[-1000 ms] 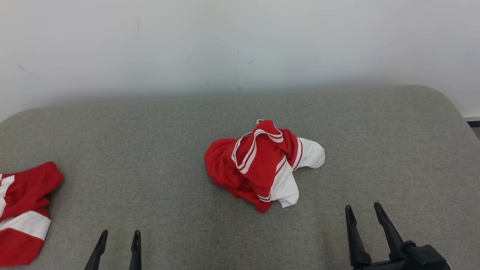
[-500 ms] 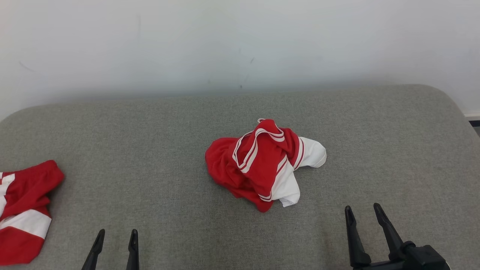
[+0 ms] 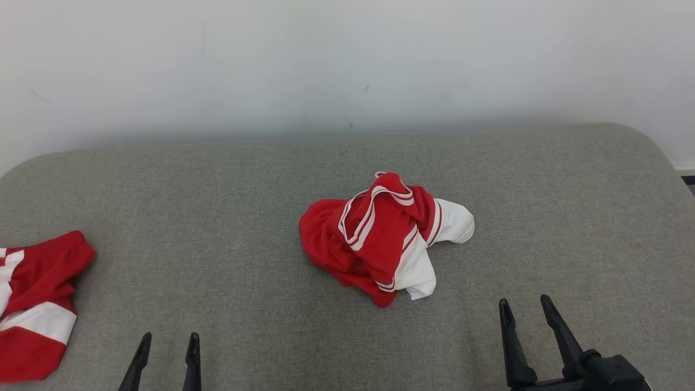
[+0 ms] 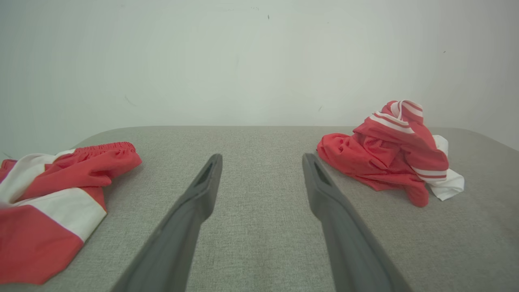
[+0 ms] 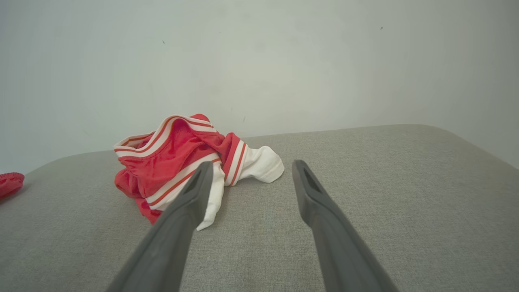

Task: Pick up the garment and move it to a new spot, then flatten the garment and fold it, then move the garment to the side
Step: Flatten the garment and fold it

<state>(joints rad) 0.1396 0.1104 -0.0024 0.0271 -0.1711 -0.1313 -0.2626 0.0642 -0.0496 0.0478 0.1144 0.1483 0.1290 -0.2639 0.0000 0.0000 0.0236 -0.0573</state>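
Head camera: high at the near edge, angled down toward the far wall. Wrist cameras: low over the padded surface (sighting along their jaws); all three share the garment.

Left tool, right tool, long tapered black fingers

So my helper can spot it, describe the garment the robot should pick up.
Find the grey cushioned surface below the white wall. At its centre lies a crumpled red-and-white striped garment. Unlike the flatter piece at the left edge, it is heaped up.
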